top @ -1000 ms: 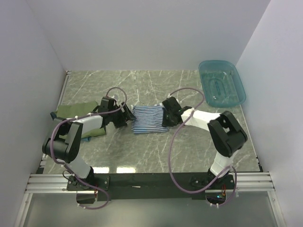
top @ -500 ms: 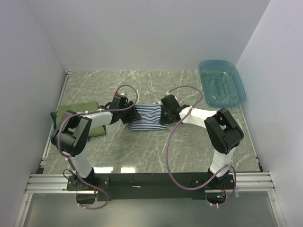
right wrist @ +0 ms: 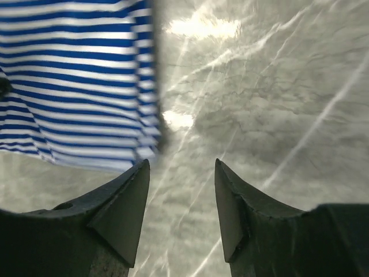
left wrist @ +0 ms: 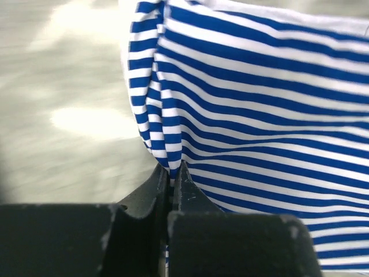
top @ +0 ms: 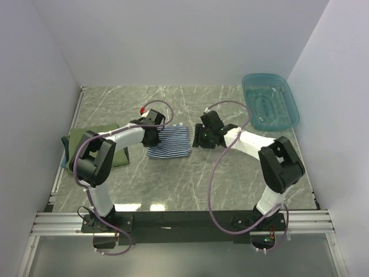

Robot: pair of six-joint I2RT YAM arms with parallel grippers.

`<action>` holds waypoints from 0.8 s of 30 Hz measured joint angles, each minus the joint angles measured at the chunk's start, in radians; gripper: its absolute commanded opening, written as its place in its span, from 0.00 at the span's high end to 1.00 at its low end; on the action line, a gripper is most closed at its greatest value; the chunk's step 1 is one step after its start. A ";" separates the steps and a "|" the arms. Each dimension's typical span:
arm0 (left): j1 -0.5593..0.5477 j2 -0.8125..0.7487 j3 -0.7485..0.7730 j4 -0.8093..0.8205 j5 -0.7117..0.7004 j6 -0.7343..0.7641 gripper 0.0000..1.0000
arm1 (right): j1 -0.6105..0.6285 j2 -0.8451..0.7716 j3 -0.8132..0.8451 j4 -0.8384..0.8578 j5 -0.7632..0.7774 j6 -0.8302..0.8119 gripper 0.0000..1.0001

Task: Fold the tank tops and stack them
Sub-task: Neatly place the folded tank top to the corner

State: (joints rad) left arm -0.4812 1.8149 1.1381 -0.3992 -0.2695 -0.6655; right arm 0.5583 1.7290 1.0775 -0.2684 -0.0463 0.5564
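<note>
The navy-and-white striped tank top (top: 171,142) lies folded on the marble table, between the two arms. My left gripper (top: 154,136) is at its left edge and is shut on a fold of the striped cloth (left wrist: 259,104), which is pinched between the jaws of the left gripper (left wrist: 171,166). My right gripper (top: 199,137) stands just right of the top, open with nothing in it. In the right wrist view the right gripper (right wrist: 181,164) is over bare marble, with the striped top (right wrist: 75,75) to its left. The olive-green tank top (top: 92,137) lies folded at the left, partly under the left arm.
A teal plastic basket (top: 271,101) sits at the back right corner. White walls close in the table on the left, back and right. Purple cables loop above both arms.
My left gripper has shut on the left edge of the striped top. My right gripper has let go, opened and drawn back to the right. The top has shifted slightly left.
</note>
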 measured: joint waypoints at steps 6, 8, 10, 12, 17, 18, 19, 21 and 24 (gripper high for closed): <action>0.012 -0.097 0.029 -0.235 -0.214 0.038 1.00 | -0.008 -0.117 0.066 -0.049 -0.027 -0.022 0.43; 0.016 -0.146 0.044 -0.292 -0.265 0.045 1.00 | -0.008 -0.142 0.081 -0.048 -0.039 -0.027 0.43; 0.024 -0.197 0.064 -0.340 -0.310 0.049 1.00 | -0.008 -0.159 0.083 -0.049 -0.050 -0.031 0.43; 0.042 -0.252 0.080 -0.377 -0.347 0.058 1.00 | -0.008 -0.167 0.083 -0.055 -0.059 -0.032 0.43; 0.163 -0.376 0.086 -0.434 -0.408 0.099 1.00 | -0.008 -0.170 0.081 -0.058 -0.079 -0.034 0.43; 0.187 -0.394 0.085 -0.437 -0.414 0.107 1.00 | -0.008 -0.171 0.080 -0.058 -0.081 -0.034 0.43; 0.221 -0.417 0.082 -0.437 -0.422 0.121 1.00 | -0.008 -0.172 0.080 -0.058 -0.083 -0.034 0.44; 0.275 -0.455 0.069 -0.429 -0.426 0.142 1.00 | -0.007 -0.173 0.080 -0.058 -0.089 -0.034 0.44; 0.353 -0.499 0.023 -0.400 -0.426 0.166 0.95 | -0.008 -0.173 0.079 -0.058 -0.097 -0.033 0.44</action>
State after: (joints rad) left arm -0.1284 1.3163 1.1610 -0.7990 -0.6956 -0.4995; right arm 0.5507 1.5562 1.1561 -0.3260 -0.1432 0.5232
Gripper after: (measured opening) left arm 0.044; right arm 0.565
